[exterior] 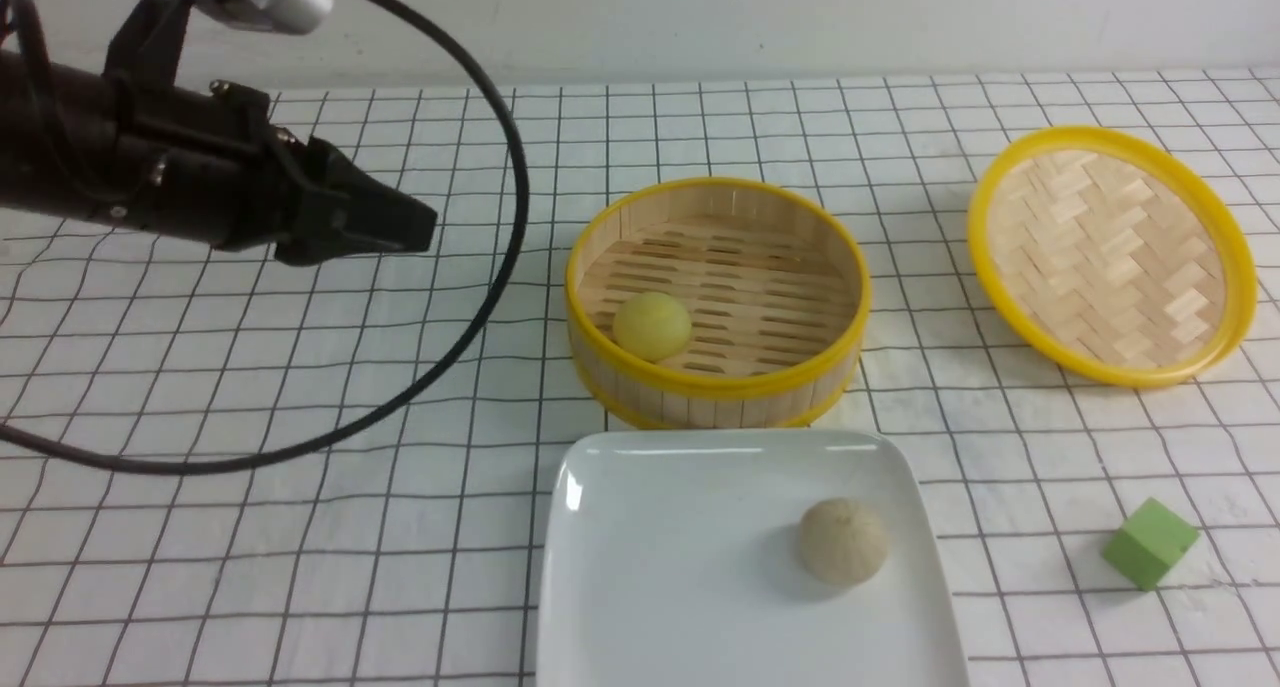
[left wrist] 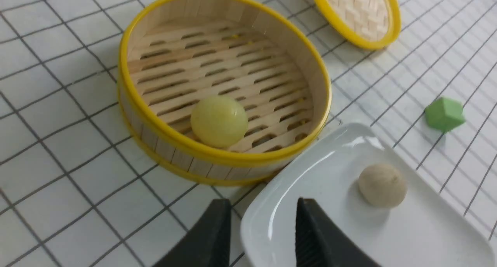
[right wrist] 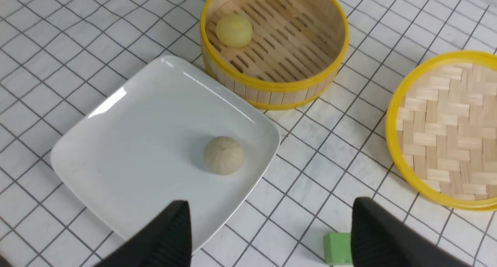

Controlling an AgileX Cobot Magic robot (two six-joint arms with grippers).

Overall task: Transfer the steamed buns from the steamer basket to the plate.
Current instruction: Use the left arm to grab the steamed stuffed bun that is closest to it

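The pale yellow smooth bun lies on the slatted floor of the steamer basket, near its left wall; it also shows in the left wrist view and the right wrist view. The beige pleated bun sits on the white plate, right of its middle. My left gripper hangs in the air to the left of the basket, open and empty. My right gripper is open wide and empty, above the table by the plate's right edge; it is outside the front view.
The shallow woven lid with a yellow rim lies tilted at the back right. A green cube sits on the checked cloth right of the plate. A black cable loops from the left arm down over the cloth.
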